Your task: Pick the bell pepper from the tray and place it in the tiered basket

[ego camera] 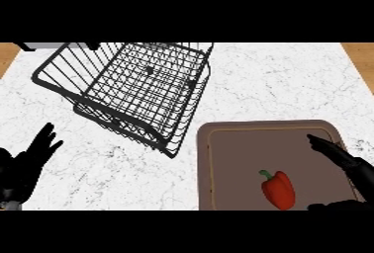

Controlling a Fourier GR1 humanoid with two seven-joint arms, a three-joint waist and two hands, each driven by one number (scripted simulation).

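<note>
Small red bell pepper w/ green stem (278,189) lies in the lower half of the flat brown rectangular tray (248,143), well apart from the black wire tiered basket (139,84). Right hand (350,165) is just to its right, fingers straight, thumb spread apart, holding nothing. Imo: come down over the pepper's fat middle and curl round that, not the stem. Left hand (29,165) rests open at the left of the white marble table (277,84).

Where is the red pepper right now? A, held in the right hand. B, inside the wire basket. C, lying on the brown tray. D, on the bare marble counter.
C: the pepper lies on the tray, beside the open right hand.
</note>
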